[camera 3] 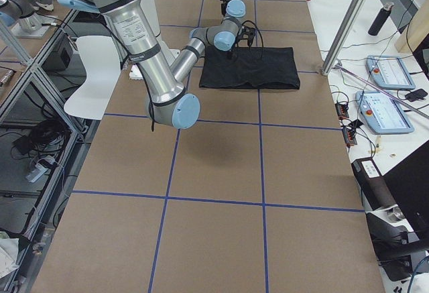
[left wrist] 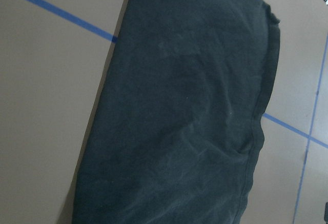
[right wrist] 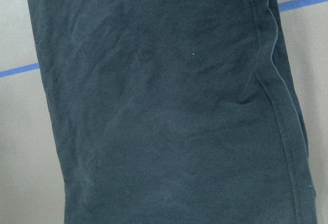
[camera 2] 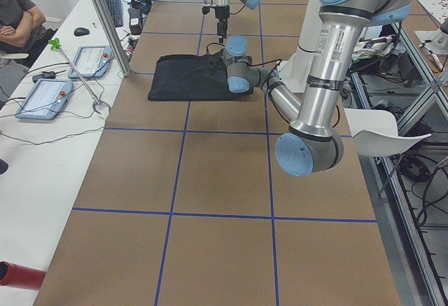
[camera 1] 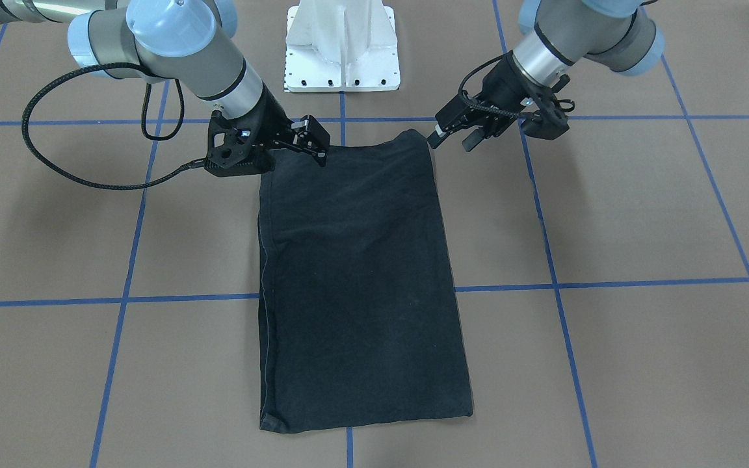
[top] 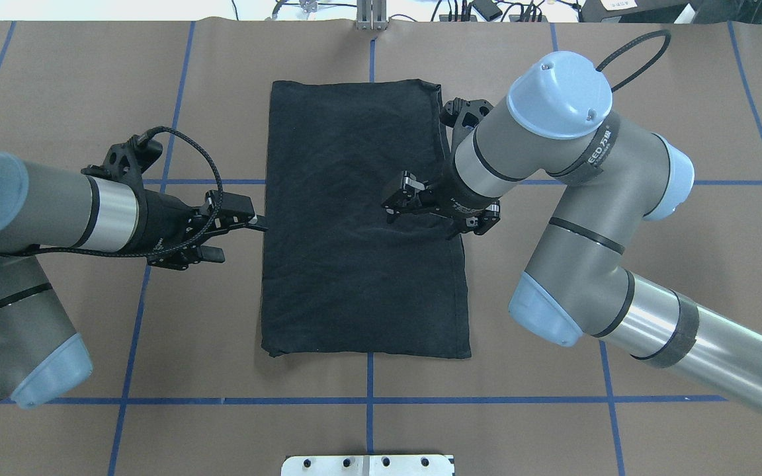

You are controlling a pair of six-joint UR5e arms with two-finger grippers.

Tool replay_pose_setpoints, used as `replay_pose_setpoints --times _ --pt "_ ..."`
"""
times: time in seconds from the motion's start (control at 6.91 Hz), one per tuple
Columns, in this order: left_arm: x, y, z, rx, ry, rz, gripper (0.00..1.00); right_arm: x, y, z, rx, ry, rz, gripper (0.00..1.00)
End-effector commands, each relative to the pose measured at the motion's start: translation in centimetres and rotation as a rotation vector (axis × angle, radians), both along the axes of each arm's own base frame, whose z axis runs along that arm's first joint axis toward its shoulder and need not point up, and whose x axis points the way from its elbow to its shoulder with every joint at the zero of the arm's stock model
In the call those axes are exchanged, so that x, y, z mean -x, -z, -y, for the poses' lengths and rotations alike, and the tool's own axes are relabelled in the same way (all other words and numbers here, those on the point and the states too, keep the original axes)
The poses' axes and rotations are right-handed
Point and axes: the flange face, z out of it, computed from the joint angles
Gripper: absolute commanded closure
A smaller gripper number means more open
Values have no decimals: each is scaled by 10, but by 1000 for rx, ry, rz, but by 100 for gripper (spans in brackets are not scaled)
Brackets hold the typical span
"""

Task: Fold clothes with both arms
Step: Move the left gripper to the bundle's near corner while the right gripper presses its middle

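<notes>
The black T-shirt [camera 1: 361, 273] lies flat on the brown table, folded into a long rectangle with only plain black showing; the print is hidden. It also shows in the overhead view [top: 361, 231] and fills both wrist views [left wrist: 179, 106] [right wrist: 169, 106]. My left gripper [camera 1: 454, 139] is open and empty, just off the shirt's side edge near the robot-end corner; overhead it sits beside that edge [top: 242, 237]. My right gripper [camera 1: 315, 140] looks open and empty, hovering over the shirt's opposite side [top: 397, 197].
The white bolted pedestal base [camera 1: 342, 45] stands at the robot's side of the table. Blue tape lines cross the brown surface. In the left side view a seated person [camera 2: 17, 19] and control tablets [camera 2: 42, 96] are at a white side bench.
</notes>
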Motion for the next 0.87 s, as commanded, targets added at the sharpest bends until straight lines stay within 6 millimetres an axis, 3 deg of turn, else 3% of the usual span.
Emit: replay_pose_setpoints --times 0.0,0.29,0.72 --pt "-50 -33 -33 13 5 45 0 -4 -3 -5 0 6 5 1" --pt "-79 -42 -61 47 -44 67 0 -4 -4 -5 2 9 5 1" --pt "-104 -52 -88 60 -106 93 0 -5 -3 -5 2 8 8 1"
